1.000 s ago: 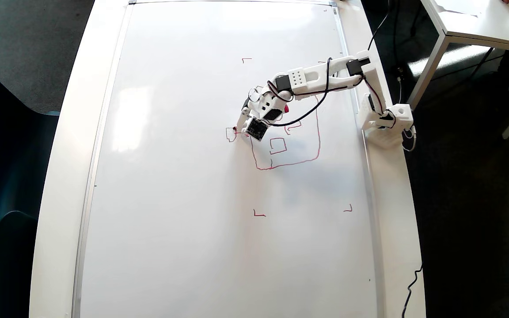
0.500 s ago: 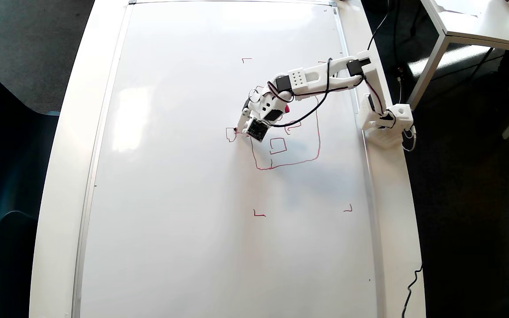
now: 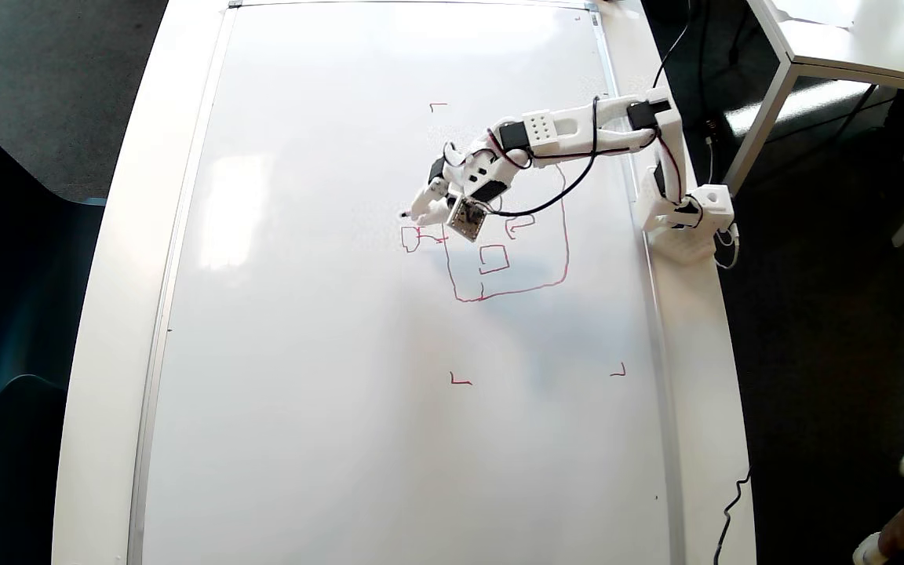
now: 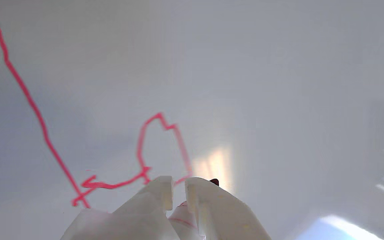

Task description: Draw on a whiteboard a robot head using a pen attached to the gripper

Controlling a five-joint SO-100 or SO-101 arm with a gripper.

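Now | gripper (image 4: 178, 188) narrowly clamped on pen (image 4: 182, 218), tip by small box of robot head (image 3: 508, 263) | whiteboard (image 3: 303, 353) glossy, slippery: you press lightly | pen light, stiff; grip mid-barrel.

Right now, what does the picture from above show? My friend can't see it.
A small white robot arm reaches over a big whiteboard, its claw just above a red robot head drawing with a small box on its left. Four little red corner marks surround it.

No legible text, labels or numbers
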